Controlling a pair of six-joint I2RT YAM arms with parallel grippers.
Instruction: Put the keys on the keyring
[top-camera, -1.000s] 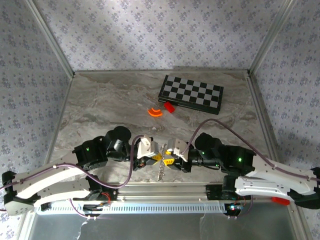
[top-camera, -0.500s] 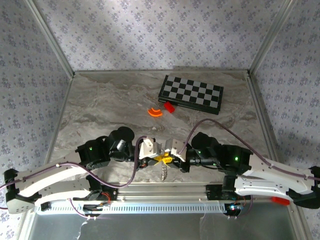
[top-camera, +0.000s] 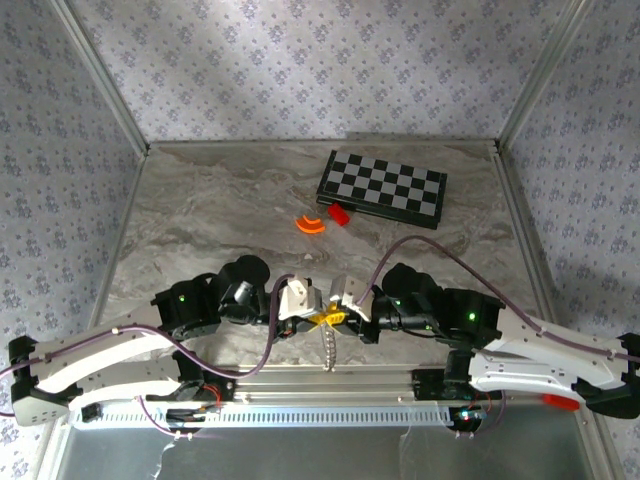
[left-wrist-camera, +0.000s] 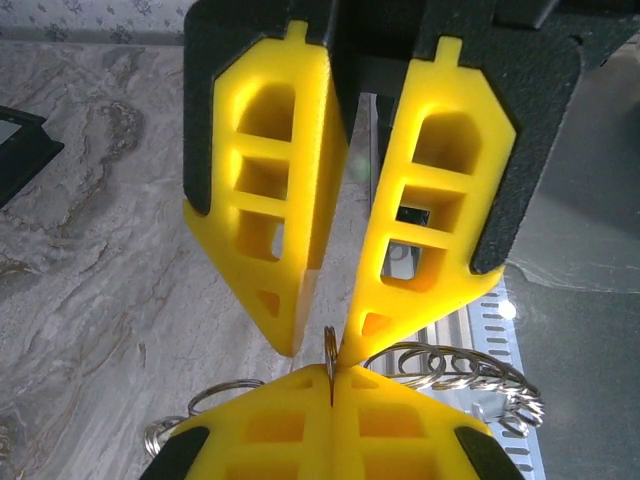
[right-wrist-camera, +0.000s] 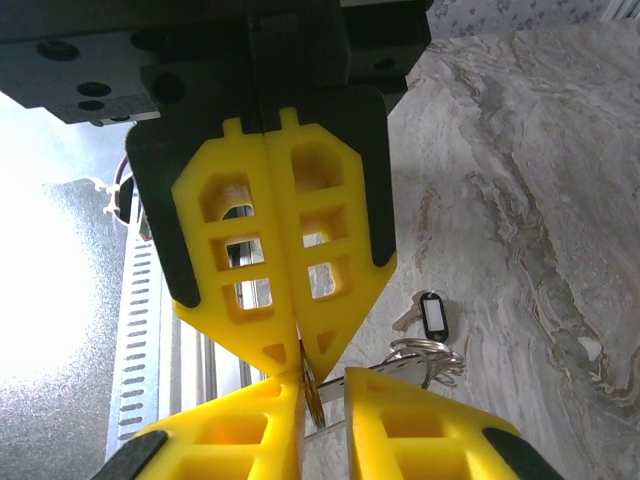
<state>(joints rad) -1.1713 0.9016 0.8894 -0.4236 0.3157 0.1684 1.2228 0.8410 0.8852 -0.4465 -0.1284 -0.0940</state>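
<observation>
My left gripper (right-wrist-camera: 302, 362) is shut on the thin edge of a silvery keyring (right-wrist-camera: 312, 395), just above the table's near edge. Facing it tip to tip, my right gripper stands narrowly open, the same keyring (left-wrist-camera: 330, 352) in its gap and touching one fingertip (left-wrist-camera: 362, 325). A chain of linked rings (top-camera: 326, 348) hangs below the two grippers (top-camera: 323, 318); its coils (left-wrist-camera: 455, 368) show beside the fingers. The key (right-wrist-camera: 428, 315), with a dark oblong head and a short silvery blade, shows next to a bunch of rings (right-wrist-camera: 425, 360). Whether it is joined to them I cannot tell.
A folded checkerboard (top-camera: 381, 188) lies at the back right, with a red block (top-camera: 339, 214) and an orange arc piece (top-camera: 310, 224) in front of it. A slotted metal rail (top-camera: 330, 385) runs along the near edge under the grippers.
The two grippers have barely moved, but the right one has narrowed its opening around the ring. The hanging chain has swung slightly and shifted with them.
</observation>
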